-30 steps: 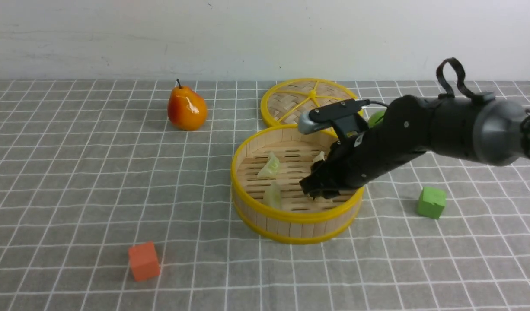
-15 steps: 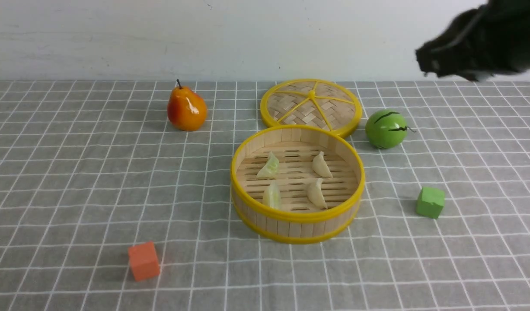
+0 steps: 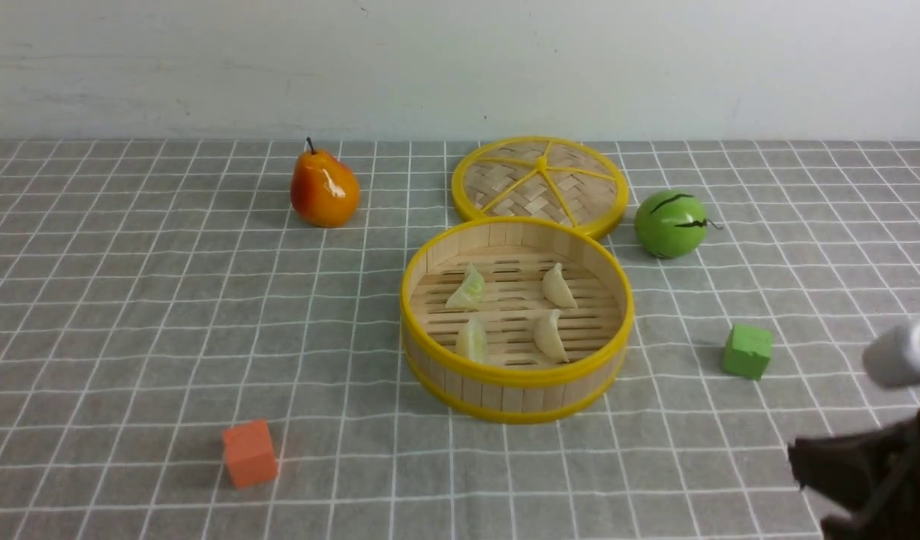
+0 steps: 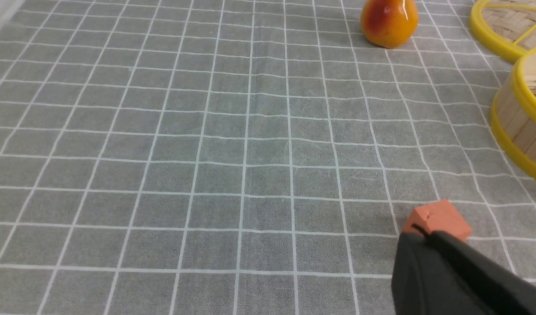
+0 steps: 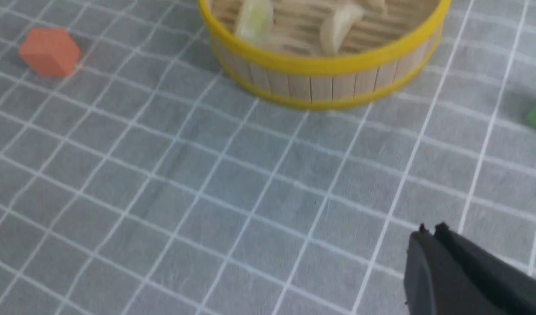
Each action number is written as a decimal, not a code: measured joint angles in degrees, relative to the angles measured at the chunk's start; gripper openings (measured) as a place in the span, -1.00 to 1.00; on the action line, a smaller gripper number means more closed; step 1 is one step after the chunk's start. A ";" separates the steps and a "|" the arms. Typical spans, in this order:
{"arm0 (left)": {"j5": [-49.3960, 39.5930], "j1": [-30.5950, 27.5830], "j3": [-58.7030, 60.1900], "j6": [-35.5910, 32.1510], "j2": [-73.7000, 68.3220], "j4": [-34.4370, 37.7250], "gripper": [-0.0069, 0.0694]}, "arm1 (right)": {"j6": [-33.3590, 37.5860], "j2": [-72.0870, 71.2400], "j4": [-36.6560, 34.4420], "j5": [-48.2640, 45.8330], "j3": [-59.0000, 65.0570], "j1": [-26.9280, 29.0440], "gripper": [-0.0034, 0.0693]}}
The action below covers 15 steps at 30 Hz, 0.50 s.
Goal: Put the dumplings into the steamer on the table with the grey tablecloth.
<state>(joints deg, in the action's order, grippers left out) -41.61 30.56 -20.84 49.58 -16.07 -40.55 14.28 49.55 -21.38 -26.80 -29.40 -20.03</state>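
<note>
All four dumplings [image 3: 509, 311] lie inside the steamer [image 3: 516, 386], which sits ahead and leftward of the nearer right end effector [image 5: 430, 229], its jaws closed on nothing.

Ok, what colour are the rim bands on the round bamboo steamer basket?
Yellow, both bands on the round bamboo steamer basket; clearest in the front view.

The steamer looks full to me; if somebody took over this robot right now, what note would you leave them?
Right gripper: shut, empty, hanging above the grey tablecloth near the table's front right.
Left gripper: shut, empty, high above the table, short of the orange cube.
Dumplings: two green and two cream, all inside the steamer.
Done: all four are in.
Left: nothing; the lid lies behind the steamer.
</note>
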 joint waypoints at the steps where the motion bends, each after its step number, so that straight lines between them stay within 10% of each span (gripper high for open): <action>1: -0.05 0.00 0.00 0.00 0.00 0.00 -0.86 | 0.00 0.00 0.99 0.00 2.20 0.00 -0.96; 15: -0.32 0.00 0.00 0.00 0.00 0.06 -0.86 | -4.72 -40.55 18.29 22.77 27.13 10.90 -0.95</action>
<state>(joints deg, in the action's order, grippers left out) -41.93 30.56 -20.84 49.58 -16.07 -40.48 9.57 8.99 -3.09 -4.02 -2.27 -9.14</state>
